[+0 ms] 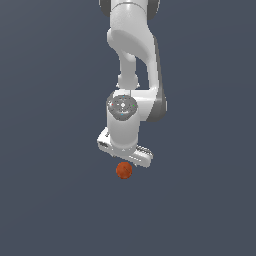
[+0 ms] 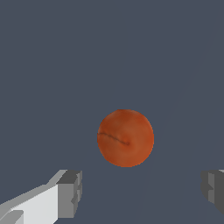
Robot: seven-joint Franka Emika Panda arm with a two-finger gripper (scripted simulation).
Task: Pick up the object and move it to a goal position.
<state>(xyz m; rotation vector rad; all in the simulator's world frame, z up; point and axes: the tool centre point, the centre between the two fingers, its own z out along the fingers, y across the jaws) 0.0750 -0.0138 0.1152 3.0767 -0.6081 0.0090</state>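
The object, a small orange-red ball (image 1: 124, 170) with a mottled surface, sits just below the white arm's hand in the exterior view. In the wrist view the ball (image 2: 125, 138) lies ahead of the gripper (image 2: 142, 190), beyond the gap between the two grey fingertips (image 2: 72, 192). The jaws stand wide apart, far wider than the ball, and hold nothing. In the exterior view the fingers are hidden behind the hand (image 1: 125, 148), which points down over the ball.
A plain dark grey-blue surface (image 1: 50, 200) fills both views. The white arm (image 1: 135, 45) comes down from the top of the exterior view.
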